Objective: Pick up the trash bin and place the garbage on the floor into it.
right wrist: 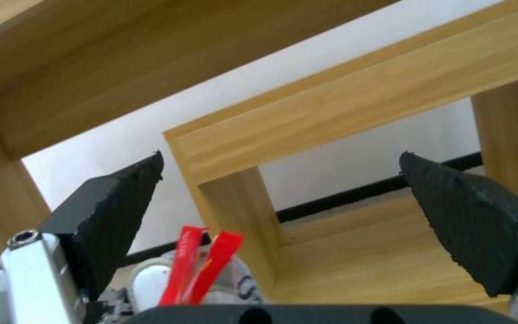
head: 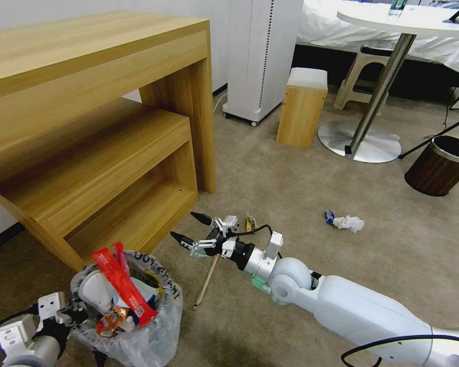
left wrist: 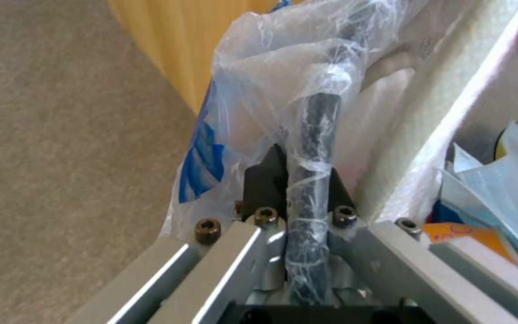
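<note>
Beige short-pile carpet floor (head: 290, 204) underfoot, stepped light-wood shelf unit (head: 86, 127) along the wall at left.

Small round trash bin lined with crinkled clear plastic bag bearing black lettering (head: 160, 311) at lower left of the head view, just beside the shelf unit's bottom corner. Stuffed with garbage: long red wrapper (head: 122, 285) sticking up out of it, white slipper (head: 94, 290) behind, orange snack packet (head: 112, 321) near the rim. Left tool (head: 69, 316) clamped on the bin's bag-covered rim (left wrist: 316, 135), dark rim edge pinched between the pads in the left wrist view.

Right tool (head: 186, 229) just beyond the bin, raised over the carpet, black pointed fingers (right wrist: 121, 193) spread wide apart, nothing between them; aimed toward the shelf unit, red wrapper tips (right wrist: 202, 261) low in its wrist view.

Thin wooden stick (head: 206, 283) lying on the carpet under the right wrist. Crumpled white tissue (head: 349, 223) farther right, touching a small blue-white scrap (head: 330, 216). Brown wood-grain bin with metal rim (head: 438, 165) well apart, near the round white worktop's chrome base (head: 359, 142).
</note>
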Robot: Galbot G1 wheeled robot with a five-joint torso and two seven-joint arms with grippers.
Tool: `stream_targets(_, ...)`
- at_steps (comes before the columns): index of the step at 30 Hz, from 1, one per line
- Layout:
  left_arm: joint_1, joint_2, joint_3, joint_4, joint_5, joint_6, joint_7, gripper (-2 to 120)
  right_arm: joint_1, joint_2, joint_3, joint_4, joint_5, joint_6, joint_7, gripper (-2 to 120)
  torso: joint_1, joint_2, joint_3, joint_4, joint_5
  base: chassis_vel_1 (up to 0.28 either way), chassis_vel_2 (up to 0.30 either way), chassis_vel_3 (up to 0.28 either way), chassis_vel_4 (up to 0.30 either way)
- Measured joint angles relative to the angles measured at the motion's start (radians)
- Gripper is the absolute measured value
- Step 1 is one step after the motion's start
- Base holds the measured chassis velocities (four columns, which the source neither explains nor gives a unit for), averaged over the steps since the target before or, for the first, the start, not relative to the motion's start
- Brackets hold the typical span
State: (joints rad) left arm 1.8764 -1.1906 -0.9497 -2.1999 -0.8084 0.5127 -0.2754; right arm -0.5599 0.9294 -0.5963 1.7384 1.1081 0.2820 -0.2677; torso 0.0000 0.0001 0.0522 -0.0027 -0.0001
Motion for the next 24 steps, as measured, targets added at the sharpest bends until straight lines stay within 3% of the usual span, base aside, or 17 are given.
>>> stream_targets(6,0.012,0.008,-0.030,0.008,-0.024,-0.005,-0.003,0,-0.027,0.006,0.026,-0.013,-0.006,0.004,-0.004,100,0.000,0.000,0.000,0.0000,0.0000,0.000,0.000,0.000,0.000)
stream_targets(24,0.028,0.007,-0.005,-0.032,-0.025,-0.002,-0.011,0,-0.048,0.002,0.050,-0.050,0.000,-0.007,0.032,100,0.000,0.000,0.000,0.0000,0.0002,0.000,0.000,0.000,0.000)
